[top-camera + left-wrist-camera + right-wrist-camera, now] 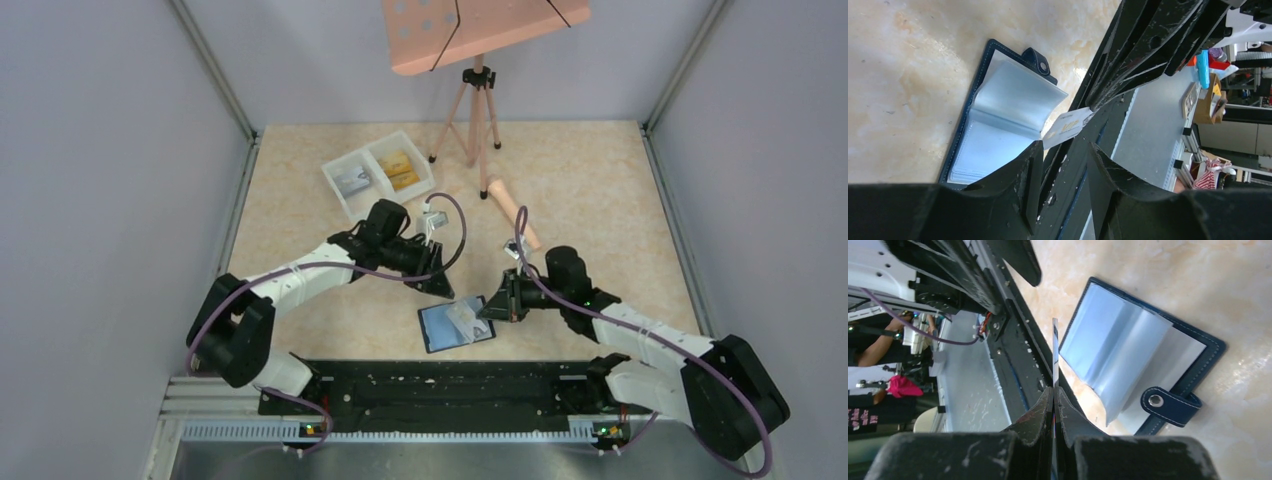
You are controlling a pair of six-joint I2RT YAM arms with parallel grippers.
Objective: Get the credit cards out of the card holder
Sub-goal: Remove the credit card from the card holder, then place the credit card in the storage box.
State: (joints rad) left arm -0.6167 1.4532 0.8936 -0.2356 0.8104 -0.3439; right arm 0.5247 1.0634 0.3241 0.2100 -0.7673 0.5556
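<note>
1. We count one white plastic tray with two compartments: a grey card in the left one and yellow-orange cards in the right (how many are stacked there we cannot tell).
2. The left gripper hovers near the wallet's far corner, jaws parted, holding nothing.
3. One blue wallet lies open and flat on the marbled table, its glossy clear sleeves fanned up and a snap tab at one edge.
4. The right gripper is clamped tight on one thin pale card, held edge-on over the wallet's right side.
</note>
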